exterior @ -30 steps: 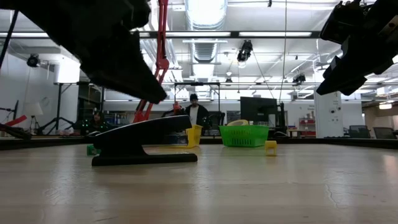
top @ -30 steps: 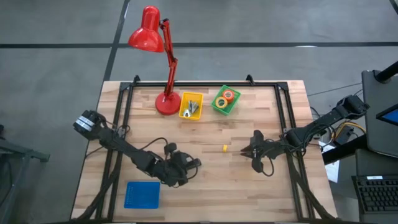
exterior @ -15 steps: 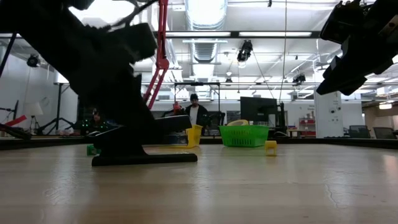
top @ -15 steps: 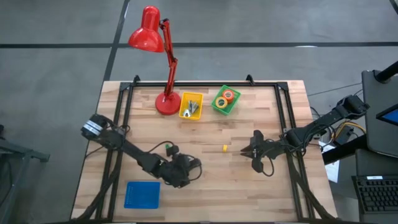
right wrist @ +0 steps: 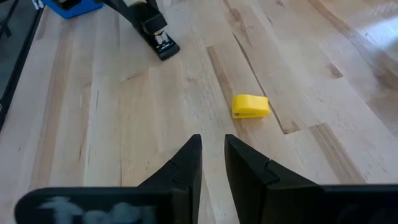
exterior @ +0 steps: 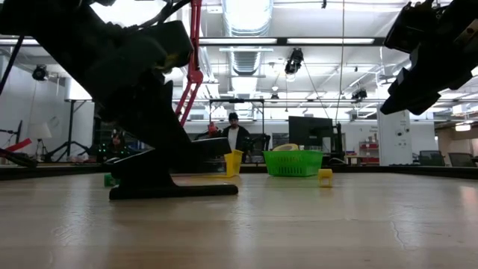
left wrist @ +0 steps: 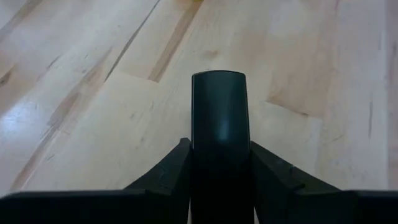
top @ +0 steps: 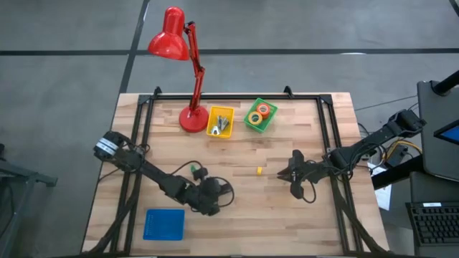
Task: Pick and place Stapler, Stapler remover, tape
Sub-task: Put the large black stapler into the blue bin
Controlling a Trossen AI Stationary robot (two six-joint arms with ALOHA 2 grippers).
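Step in hand: grasping the stapler (left wrist: 218, 134) with the left end effector (left wrist: 219, 163), as I judge it from the fingers set on either side of the black bar
Left end effector: down at the counter (top: 287, 222), its two fingers (left wrist: 166, 171) flanking the stapler body in the left wrist view; they appear pressed to its sides, but a firm grip cannot be told yet
Stapler: lies flat on the counter, between the left fingers, its rounded nose pointing forward and away from the wrist; in the low view its base (exterior: 173, 191) rests on the wood under the dark arm
Right end effector: (right wrist: 212, 165) hovers over the counter well to the right, fingers nearly together with a narrow gap, holding nothing; a small yellow piece (right wrist: 250, 106) lies just ahead of it
Bins: the yellow bin (top: 220, 121) and green basket (top: 260, 115) sit far ahead of the left end effector, beside the red lamp (top: 192, 118); the blue tray (top: 163, 224) lies close behind and to its side
How to do it well: finish closing evenly so the bar stays centred and does not twist out; grip the body rather than the nose, since a smooth rounded shell may slip; lift straight up before any sideways travel so the base does not drag
Risk: an off-centre pinch could swing the long bar or spring its hinged top open
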